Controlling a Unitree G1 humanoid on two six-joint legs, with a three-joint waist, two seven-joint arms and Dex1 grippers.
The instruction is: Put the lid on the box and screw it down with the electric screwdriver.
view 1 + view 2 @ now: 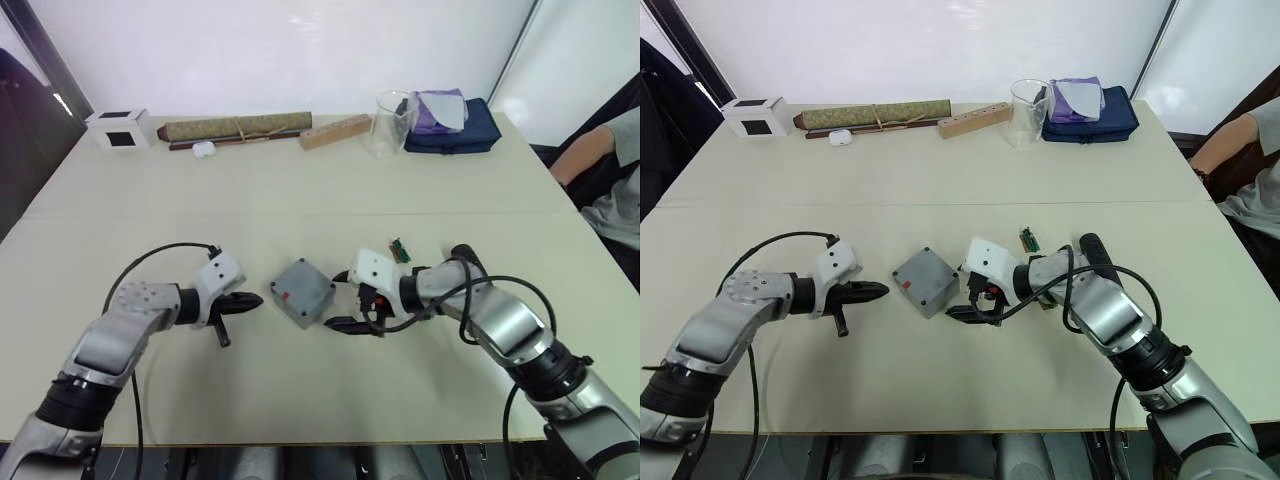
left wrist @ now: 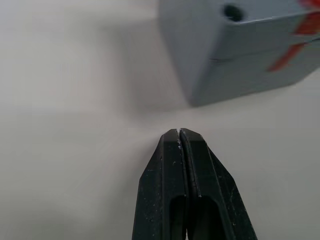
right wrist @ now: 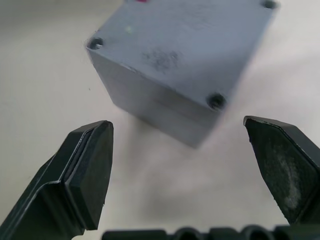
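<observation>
With its flat grey lid point(image 3: 185, 37) already seated, the small grey metal box point(image 1: 302, 291) sits between closed left fingers point(image 2: 183, 145) and wide-open right fingers point(image 3: 92, 165), where a careless nudge could skew the unscrewed lid.

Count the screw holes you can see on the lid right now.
3 in the right wrist view, at corners of the lid: one nearest the right end effector, one at the left corner, one at the right corner. The fourth corner is out of frame.
</observation>
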